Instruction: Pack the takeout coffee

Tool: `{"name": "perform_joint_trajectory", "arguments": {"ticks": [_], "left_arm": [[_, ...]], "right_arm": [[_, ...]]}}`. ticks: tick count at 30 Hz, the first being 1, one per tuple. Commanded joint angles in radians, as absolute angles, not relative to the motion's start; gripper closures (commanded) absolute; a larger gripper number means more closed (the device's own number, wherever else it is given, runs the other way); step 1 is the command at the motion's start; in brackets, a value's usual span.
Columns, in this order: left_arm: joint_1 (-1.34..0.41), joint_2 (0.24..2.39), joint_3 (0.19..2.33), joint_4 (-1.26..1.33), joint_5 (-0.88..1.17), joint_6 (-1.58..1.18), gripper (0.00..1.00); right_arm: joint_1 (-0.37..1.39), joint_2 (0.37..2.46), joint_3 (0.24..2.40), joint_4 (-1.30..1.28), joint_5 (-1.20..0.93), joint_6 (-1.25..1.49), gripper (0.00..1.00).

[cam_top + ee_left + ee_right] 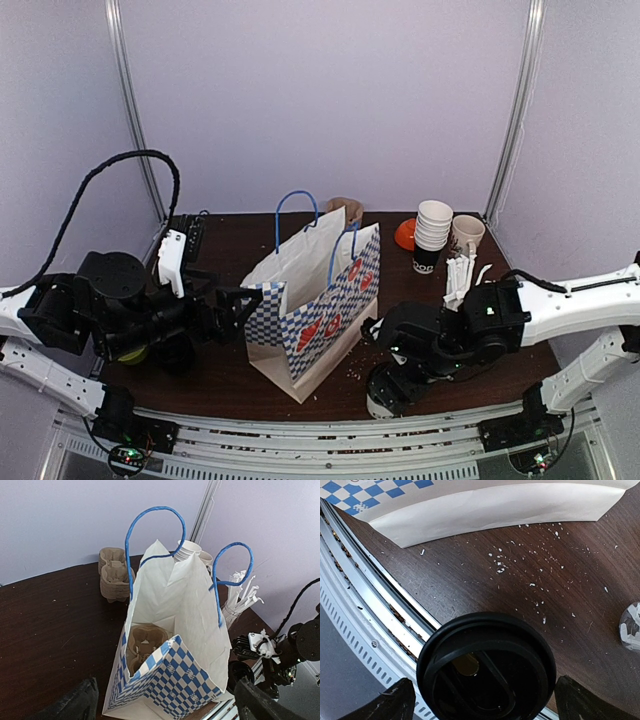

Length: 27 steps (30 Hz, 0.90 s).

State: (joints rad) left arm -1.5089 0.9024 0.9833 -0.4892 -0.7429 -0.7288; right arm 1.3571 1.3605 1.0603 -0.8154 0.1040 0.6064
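The takeout coffee cup's black round lid (487, 667) fills the bottom of the right wrist view, standing near the table's front rail. My right gripper (487, 705) hangs over it, open, with one dark finger (392, 702) on each side and a gap to the lid. A brown pulp carrier tray (145, 642) lies inside the blue-and-white checked bag (315, 300), which stands open mid-table. My left gripper (243, 305) is open beside the bag's left side and holds nothing. In the left wrist view its fingers (75, 705) frame the bag's near corner (175, 680).
A stack of spare pulp trays (114, 572) stands behind the bag. At the back right are stacked white cups (433, 232), a mug with a handle, an orange object (405, 235) and white wrapped straws (460, 280). White crumbs (530, 565) dot the dark table.
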Motion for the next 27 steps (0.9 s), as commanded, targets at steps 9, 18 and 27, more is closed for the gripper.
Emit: {"name": "perform_joint_trajectory", "arguments": {"ticks": [9, 18, 27], "left_arm": [[-1.505, 0.890, 0.967, -0.466, -0.744, -0.743, 0.02], [-1.505, 0.879, 0.962, -0.470, -0.747, -0.747, 0.02], [-1.505, 0.862, 0.959, -0.481, -0.778, -0.747, 0.02]], "right_arm": [[1.367, 1.401, 1.029, -0.791, 0.089, 0.606, 0.00], [1.366, 1.416, 1.015, -0.773, 0.093, 0.609, 0.00], [1.366, 1.403, 1.007, -0.764, 0.087, 0.609, 0.12]]}}
